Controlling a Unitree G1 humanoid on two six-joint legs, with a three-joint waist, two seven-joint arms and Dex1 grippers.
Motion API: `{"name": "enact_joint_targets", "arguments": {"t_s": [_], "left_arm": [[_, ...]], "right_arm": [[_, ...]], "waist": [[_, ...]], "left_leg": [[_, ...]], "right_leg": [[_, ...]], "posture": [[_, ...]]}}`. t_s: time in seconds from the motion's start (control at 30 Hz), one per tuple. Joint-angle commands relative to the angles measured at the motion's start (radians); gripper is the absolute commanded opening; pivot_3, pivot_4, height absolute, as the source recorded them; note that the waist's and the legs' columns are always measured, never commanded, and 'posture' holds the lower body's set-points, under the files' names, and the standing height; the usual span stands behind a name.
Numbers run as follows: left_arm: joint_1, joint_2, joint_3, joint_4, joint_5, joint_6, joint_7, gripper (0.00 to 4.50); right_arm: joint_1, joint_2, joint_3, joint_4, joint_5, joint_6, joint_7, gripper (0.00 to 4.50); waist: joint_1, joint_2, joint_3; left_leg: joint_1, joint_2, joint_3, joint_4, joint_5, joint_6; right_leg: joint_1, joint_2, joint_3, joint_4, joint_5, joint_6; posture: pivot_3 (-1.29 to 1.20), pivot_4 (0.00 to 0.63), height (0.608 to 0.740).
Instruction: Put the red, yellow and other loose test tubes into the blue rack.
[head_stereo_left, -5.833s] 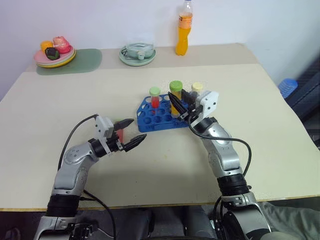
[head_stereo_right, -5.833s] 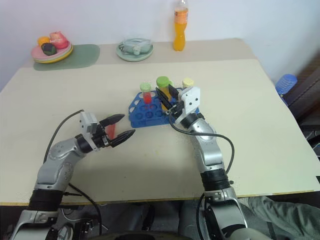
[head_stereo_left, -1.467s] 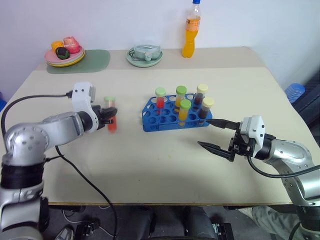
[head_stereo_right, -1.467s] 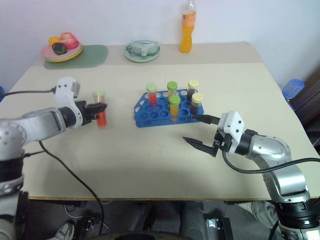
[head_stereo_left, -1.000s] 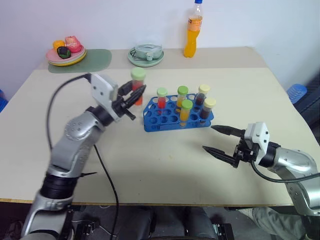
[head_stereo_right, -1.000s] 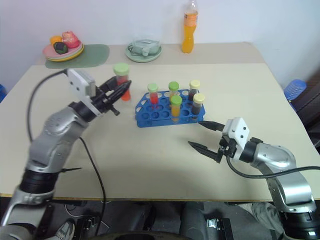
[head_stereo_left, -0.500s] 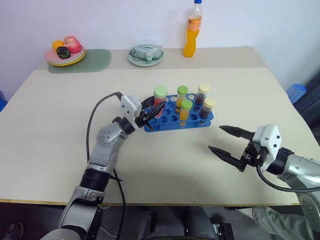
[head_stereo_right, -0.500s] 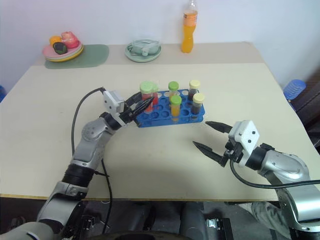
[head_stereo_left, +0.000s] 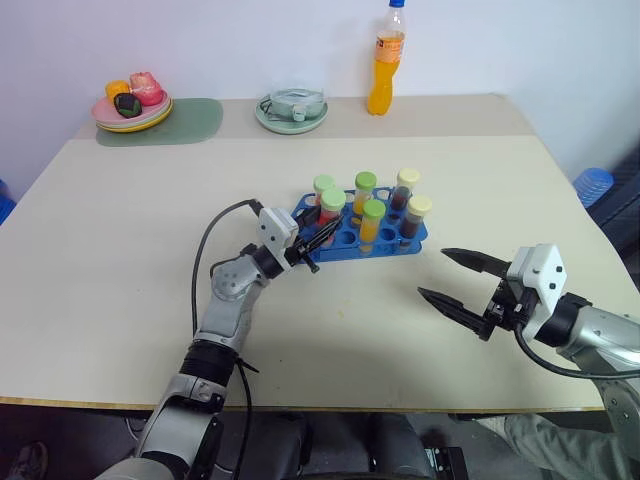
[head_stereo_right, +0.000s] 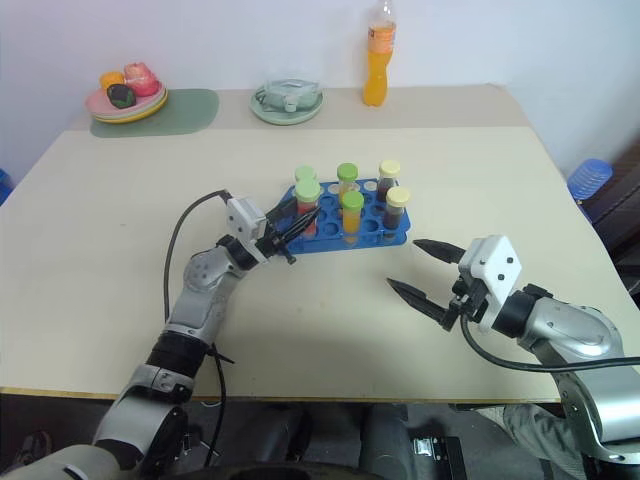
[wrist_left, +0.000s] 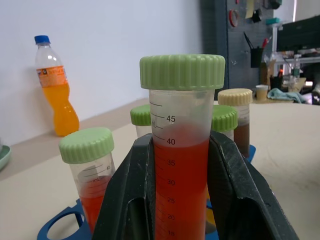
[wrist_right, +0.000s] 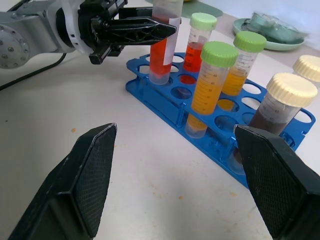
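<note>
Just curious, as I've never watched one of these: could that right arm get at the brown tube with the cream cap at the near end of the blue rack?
Probably yes. The right gripper is open and holds nothing, and bare table lies between it and the brown tube at the blue rack's near right end.

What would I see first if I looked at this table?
Probably the bright blue rack in the middle of the table, with colourful capped tubes standing in it. At its near-left corner the left gripper holds a red tube upright, its bottom at a corner hole. Off to the right, the right gripper hangs open above the table.
</note>
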Motion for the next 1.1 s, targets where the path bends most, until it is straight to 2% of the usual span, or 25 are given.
{"name": "enact_joint_targets", "arguments": {"t_s": [0.03,1.1], "left_arm": [[0.001,-0.002,0.010,0.025,0.011,-0.001,-0.003,0.80],[-0.026,-0.032,-0.003,0.084,0.026,-0.018,-0.059,0.80]], "right_arm": [[-0.008,-0.014,-0.027,-0.039,0.014,-0.006,0.003,3.85],[-0.005,-0.002,-0.007,-0.031,0.003,-0.019,-0.011,3.85]], "waist": [[-0.001,0.000,0.000],[0.001,0.000,0.000]], "left_leg": [[0.000,0.000,0.000,0.000,0.000,0.000],[0.000,0.000,0.000,0.000,0.000,0.000]], "right_leg": [[0.000,0.000,0.000,0.000,0.000,0.000],[0.001,0.000,0.000,0.000,0.000,0.000]], "posture": [[0.00,0.150,0.740],[0.00,0.150,0.740]]}}
